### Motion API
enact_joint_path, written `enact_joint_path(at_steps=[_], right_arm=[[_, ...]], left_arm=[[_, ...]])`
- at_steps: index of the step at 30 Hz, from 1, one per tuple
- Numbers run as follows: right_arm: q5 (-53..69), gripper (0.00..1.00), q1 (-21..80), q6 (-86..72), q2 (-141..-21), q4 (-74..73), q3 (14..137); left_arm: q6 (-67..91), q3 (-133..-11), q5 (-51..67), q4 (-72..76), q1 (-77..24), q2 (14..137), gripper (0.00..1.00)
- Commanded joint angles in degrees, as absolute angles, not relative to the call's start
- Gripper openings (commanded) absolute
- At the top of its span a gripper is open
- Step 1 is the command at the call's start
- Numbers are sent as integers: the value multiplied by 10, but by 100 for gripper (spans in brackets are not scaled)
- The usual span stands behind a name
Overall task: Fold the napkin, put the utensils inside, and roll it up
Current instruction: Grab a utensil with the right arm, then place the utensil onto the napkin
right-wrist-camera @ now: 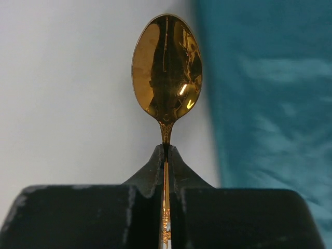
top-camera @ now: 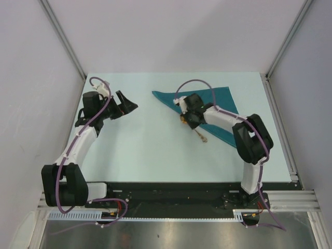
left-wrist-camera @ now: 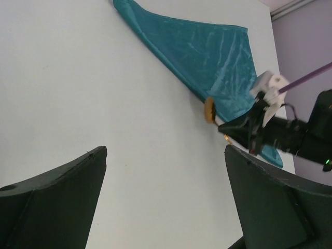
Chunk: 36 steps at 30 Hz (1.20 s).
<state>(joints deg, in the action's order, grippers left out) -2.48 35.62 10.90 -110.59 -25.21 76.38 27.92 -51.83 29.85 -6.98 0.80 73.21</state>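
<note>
Pale table carried one teal napkin, a triangle just right of centre. Of two arms, the left gripper stood spread wide, well apart from it. The right gripper was clamped on one gold spoon at the napkin's edge.

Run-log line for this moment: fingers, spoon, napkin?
right fingers shut on spoon handle | spoon bowl beside napkin edge | napkin folded triangle | left fingers open over table

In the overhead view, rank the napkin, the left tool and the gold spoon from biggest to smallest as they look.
Largest: the napkin.
Next: the left tool.
Smallest: the gold spoon, only a thin sliver here.
</note>
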Motion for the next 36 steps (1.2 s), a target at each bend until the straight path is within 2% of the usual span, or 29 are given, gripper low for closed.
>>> enact_joint_path(at_steps=[1, 12, 18, 29, 36], right_arm=[[-11, 0, 278, 191, -1060, -244, 783], [56, 0, 202, 265, -1157, -250, 870], [83, 0, 205, 290, -1194, -277, 903], [89, 0, 216, 323, -1195, -258, 880], [78, 9, 225, 320, -1208, -265, 889]], left_arm=[[263, -518, 321, -57, 18, 711, 100], [261, -515, 337, -54, 33, 711, 100], [265, -515, 349, -50, 40, 720, 100], [268, -513, 357, -47, 42, 724, 100], [269, -511, 363, -45, 41, 723, 100]])
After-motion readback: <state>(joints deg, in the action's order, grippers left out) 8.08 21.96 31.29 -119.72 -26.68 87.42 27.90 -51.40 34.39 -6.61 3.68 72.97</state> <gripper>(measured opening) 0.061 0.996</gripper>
